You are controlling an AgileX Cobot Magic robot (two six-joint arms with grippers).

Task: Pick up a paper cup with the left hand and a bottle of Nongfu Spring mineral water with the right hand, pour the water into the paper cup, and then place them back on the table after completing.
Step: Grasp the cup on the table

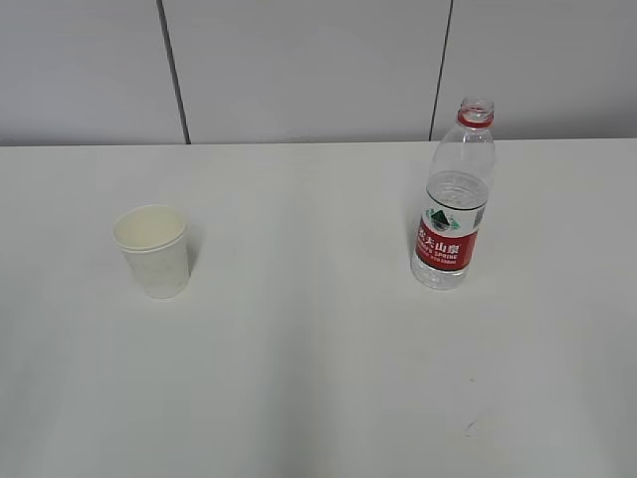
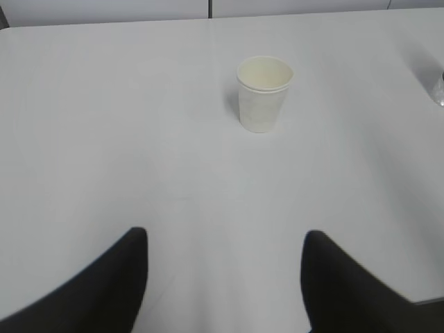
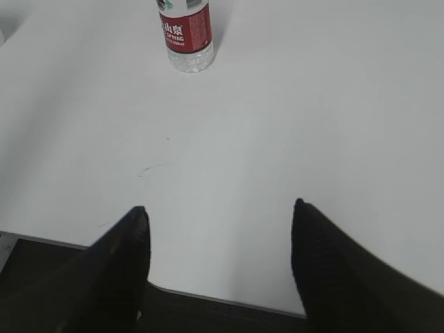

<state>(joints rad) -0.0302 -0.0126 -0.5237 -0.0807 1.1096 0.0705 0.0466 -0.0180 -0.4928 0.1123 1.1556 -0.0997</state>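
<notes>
Paper cup (image 2: 263, 94) upright, straight ahead of L jaws, spread, empty. Bottle (image 3: 185, 35) upright ahead-left of R jaws, likewise apart.

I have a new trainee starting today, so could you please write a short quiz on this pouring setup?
1. True or false: the bottle still has its cap on.
2. Which stands on the table on the left in the exterior view: A) paper cup, B) bottle, C) bowl?
3. What do the left hand and right hand hold?

Key: 1. False, the neck is open. 2. A. 3. Nothing; both sets of fingers are spread, well short of the objects.
</notes>
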